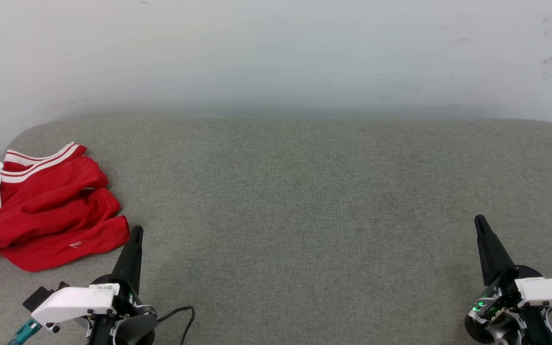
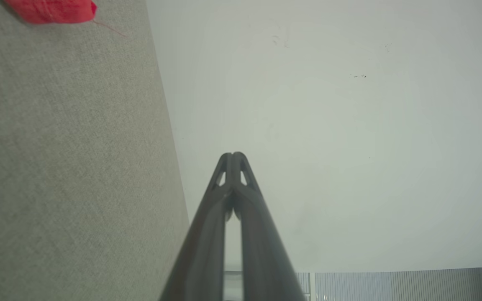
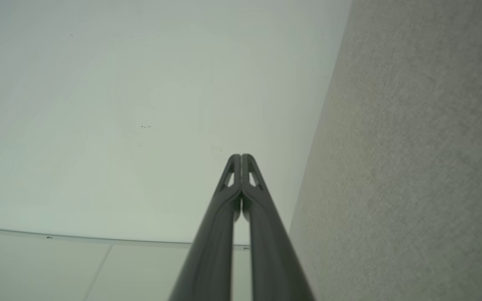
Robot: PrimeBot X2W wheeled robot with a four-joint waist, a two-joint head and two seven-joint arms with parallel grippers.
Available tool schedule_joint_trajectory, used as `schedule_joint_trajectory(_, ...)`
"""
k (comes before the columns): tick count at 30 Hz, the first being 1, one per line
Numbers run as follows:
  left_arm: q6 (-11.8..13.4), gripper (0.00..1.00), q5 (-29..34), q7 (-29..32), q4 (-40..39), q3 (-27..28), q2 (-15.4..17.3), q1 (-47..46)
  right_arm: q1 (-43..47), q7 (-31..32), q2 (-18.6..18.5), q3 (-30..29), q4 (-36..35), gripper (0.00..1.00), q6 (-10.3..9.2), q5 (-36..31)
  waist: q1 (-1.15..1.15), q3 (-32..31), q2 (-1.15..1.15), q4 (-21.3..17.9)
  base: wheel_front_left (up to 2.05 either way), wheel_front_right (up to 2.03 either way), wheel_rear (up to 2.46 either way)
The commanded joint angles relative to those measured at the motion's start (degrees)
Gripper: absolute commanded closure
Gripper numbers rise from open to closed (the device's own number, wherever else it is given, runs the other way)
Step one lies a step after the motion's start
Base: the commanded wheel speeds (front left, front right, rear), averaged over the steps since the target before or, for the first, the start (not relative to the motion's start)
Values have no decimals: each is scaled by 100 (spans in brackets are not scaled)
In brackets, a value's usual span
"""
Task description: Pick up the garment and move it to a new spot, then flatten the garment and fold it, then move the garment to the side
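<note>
Fingers (image 2: 207, 242) pressed shut on both grippers, nothing held.
The left gripper (image 1: 136, 231) and the right gripper (image 1: 480, 221) are seen low over the grey table (image 1: 304, 191); the garment (image 1: 51, 215) is bunched at its left side, near the left gripper, which should be opened first, then closed on a red fold.

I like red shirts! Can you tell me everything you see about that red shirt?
The red shirt looks like soft cloth, with a white sleeve and red-and-white striped trim. It lies crumpled in a heap at the left edge of the grey table. Only the table touches it; the left claw, shut, points just beside it, apart.
</note>
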Motion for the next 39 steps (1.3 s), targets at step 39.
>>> schedule_joint_trajectory(39,-11,100,-10,10,-9,11,-6,-32,-71,2,19,2,6,100,-3,-27,0,0,0,0,0,0,0)
